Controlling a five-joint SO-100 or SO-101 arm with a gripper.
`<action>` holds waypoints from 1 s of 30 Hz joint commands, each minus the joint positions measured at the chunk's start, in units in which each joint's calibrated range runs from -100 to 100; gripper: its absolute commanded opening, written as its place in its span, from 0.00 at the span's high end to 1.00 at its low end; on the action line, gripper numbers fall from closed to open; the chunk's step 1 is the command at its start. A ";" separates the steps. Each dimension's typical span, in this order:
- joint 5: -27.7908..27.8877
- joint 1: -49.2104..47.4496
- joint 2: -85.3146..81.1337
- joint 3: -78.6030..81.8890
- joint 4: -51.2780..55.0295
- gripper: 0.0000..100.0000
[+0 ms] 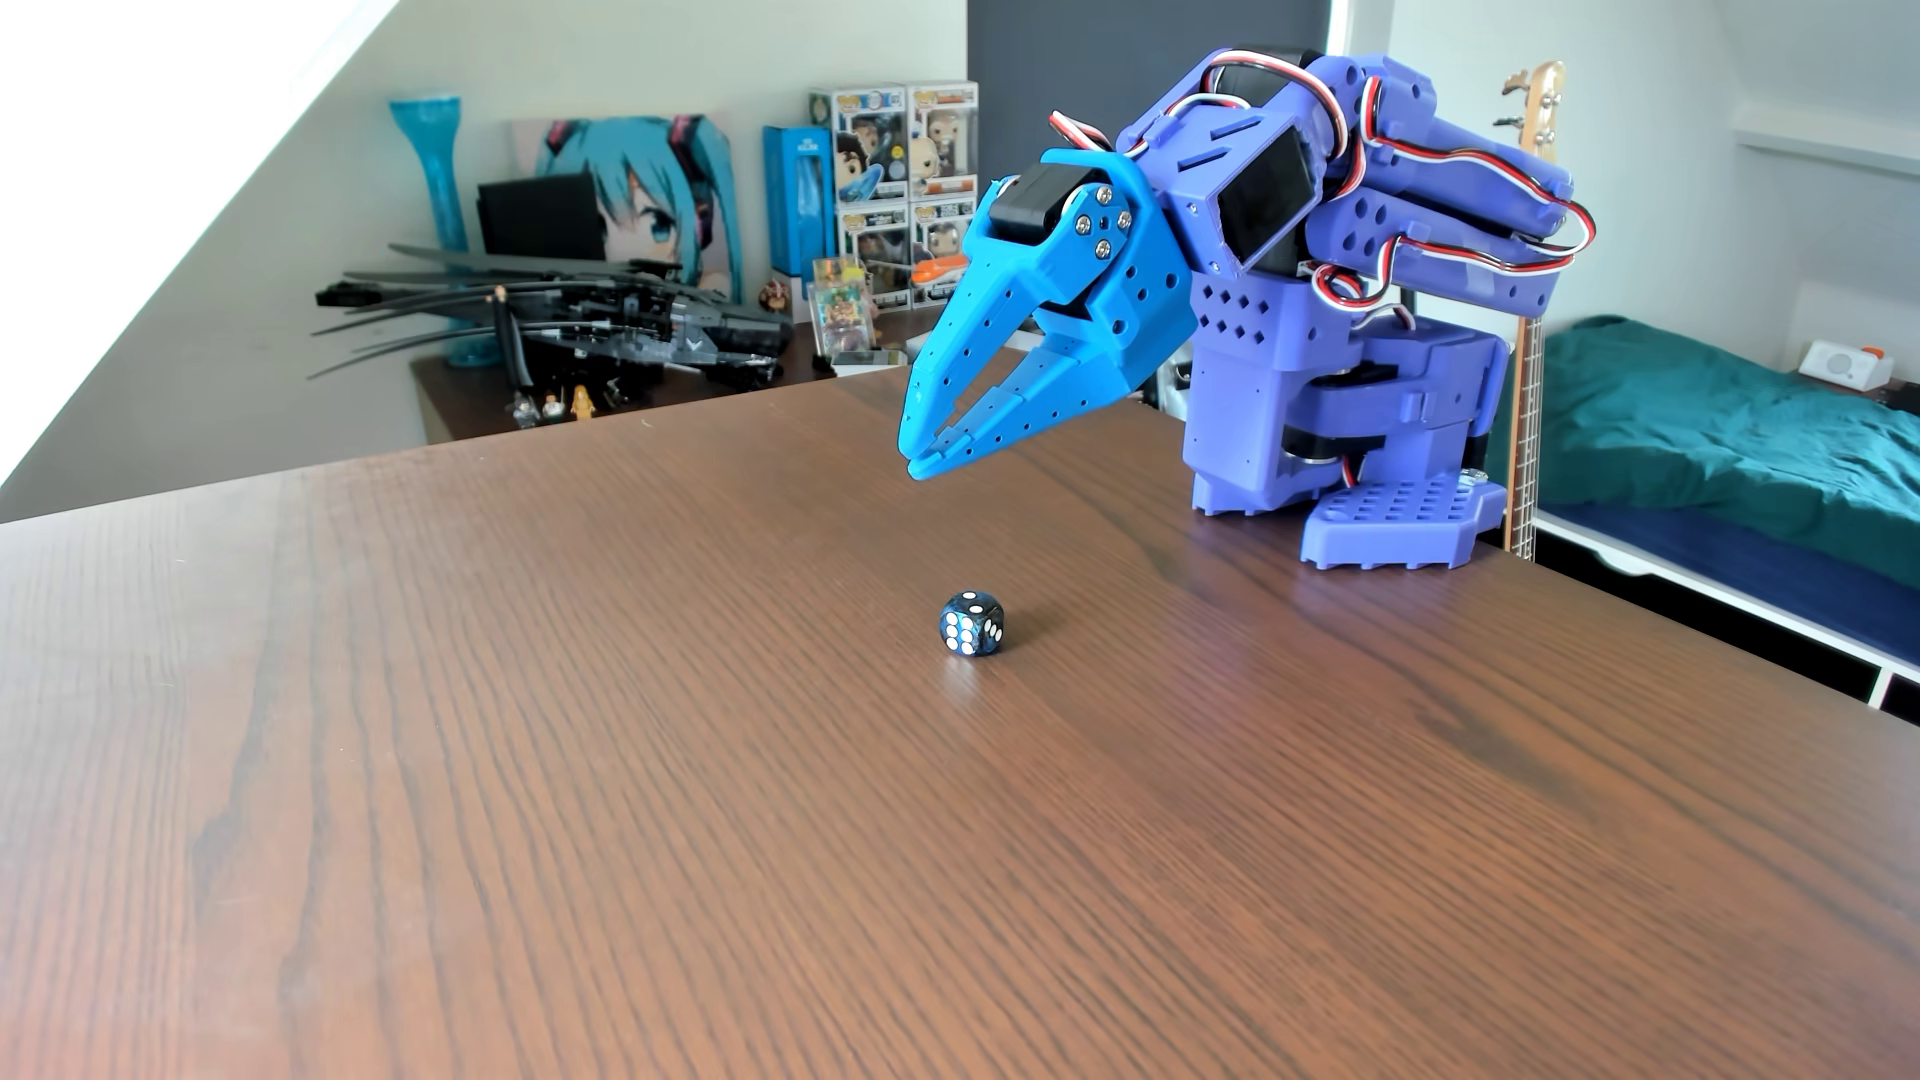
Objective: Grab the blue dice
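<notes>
Bedroom behind: teal-covered bed [1704,436] at right, boxed figures [896,187] and a dark model aircraft [623,322] on a far desk. Brown wood-grain table [623,831] fills the other view. My purple arm [1351,312] sits folded at the table's far right edge. My gripper [928,454] hangs above the table, angled down-left, tips nearly together, nothing in it. Blue dice [972,623] rests on the table, near centre, below the tips and apart from them.

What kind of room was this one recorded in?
Most likely a bedroom used as a hobby space. A bed with a teal cover stands at the right, boxed collectible figures and an anime picture fill the far shelf, and a guitar neck leans behind the arm on the wooden table.
</notes>
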 commanded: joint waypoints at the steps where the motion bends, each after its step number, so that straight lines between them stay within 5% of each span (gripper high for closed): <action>1: 0.06 0.86 -0.58 0.53 0.20 0.98; 30: -0.04 0.53 -0.58 0.53 0.20 0.98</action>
